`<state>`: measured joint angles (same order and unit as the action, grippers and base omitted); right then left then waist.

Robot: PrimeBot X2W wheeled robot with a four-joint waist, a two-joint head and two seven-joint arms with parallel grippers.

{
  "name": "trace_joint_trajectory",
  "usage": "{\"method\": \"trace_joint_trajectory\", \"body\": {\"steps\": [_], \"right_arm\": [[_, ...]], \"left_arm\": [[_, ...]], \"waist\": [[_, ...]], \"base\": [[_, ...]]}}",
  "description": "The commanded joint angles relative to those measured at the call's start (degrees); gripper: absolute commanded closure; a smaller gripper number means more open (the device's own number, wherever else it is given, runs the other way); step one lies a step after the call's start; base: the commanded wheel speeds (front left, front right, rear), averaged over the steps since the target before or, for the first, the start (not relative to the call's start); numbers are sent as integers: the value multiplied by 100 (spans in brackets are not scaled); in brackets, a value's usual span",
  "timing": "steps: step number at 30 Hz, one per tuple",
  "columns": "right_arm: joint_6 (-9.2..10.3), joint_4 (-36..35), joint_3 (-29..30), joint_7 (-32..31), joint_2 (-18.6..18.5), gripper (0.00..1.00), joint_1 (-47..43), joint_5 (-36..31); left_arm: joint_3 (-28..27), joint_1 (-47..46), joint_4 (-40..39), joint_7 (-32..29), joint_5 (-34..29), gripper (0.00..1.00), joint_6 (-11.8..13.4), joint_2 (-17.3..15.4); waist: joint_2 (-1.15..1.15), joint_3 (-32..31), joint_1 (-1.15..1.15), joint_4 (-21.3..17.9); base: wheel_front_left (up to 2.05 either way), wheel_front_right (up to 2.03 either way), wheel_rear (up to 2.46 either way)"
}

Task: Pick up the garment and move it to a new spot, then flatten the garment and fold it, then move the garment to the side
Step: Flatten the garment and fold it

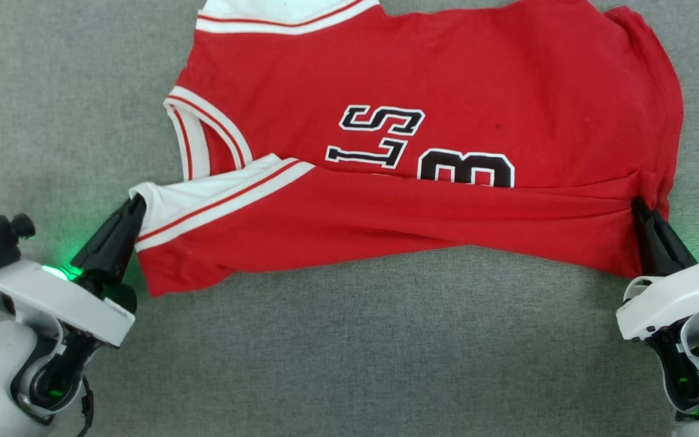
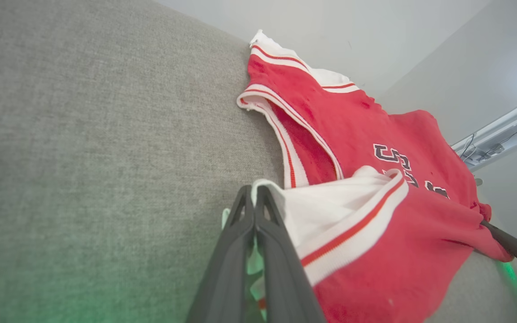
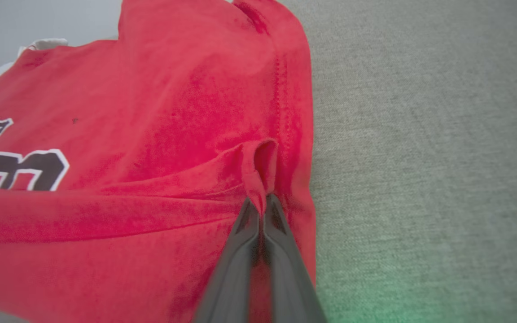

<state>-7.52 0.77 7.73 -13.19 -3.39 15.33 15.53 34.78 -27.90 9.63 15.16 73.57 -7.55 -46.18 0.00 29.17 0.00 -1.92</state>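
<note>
**Lengthwise fold under way, both grippers pinching the garment**

Head view: the garment (image 1: pixel 446 91) lies toward the far edge of the grey worktop (image 1: pixel 349 340). Its long axis runs left to right, collar (image 1: pixel 187 139) at the robot's left and hem at its right, with the near side turned over onto the lettering (image 1: pixel 422 149). The left gripper (image 1: pixel 134 209) is clamped on the white sleeve (image 1: pixel 204 200), the right gripper (image 1: pixel 638 206) on the hem corner.
Left wrist view: its fingers are closed tight on the sleeve's edge.
Right wrist view: its fingers pinch a small tuck of red hem.
You should carry both ends away together with the cloth taut between them, then lay the edge down square.
</note>
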Motion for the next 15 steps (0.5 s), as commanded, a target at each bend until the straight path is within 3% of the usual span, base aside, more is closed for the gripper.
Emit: {"method": "trace_joint_trajectory", "body": {"steps": [1, 2, 3, 4, 5, 11, 15], "right_arm": [[6, 157, -38, 6, 39, 100, 9, -44], [6, 152, -10, 43, 37, 83, 35, -44], [6, 142, 11, 82, 36, 63, 69, -43], [6, 131, 37, 101, 35, 16, 98, -28], [6, 116, 65, 118, 32, 0, 121, -8], [6, -42, 129, 75, -56, 0, 144, 101], [6, -184, 200, 16, -148, 0, 113, 195]], "left_arm": [[60, -39, 117, -7, -88, 44, 14, -6], [71, -72, 121, -7, -93, 0, 14, -7], [89, -107, 100, -7, -83, 0, 13, -12], [90, -143, 75, -6, -67, 0, 13, -44], [103, -175, 45, -6, -97, 0, 12, -98], [531, -375, -38, -34, -469, 0, 12, -745], [1065, -684, -172, -573, -609, 0, 12, -1341]], "waist": [[0, -118, 0, -3], [0, -173, 0, 0], [0, -231, 0, 5], [0, -290, 0, 10], [0, -354, 0, 15], [0, -757, 0, 45], [0, -944, 0, 64]], "base": [[0, 0, 0], [0, 0, 0], [0, 0, 0], [0, 0, 0], [0, 0, 0], [0, 0, 0], [0, 0, 0]]}}
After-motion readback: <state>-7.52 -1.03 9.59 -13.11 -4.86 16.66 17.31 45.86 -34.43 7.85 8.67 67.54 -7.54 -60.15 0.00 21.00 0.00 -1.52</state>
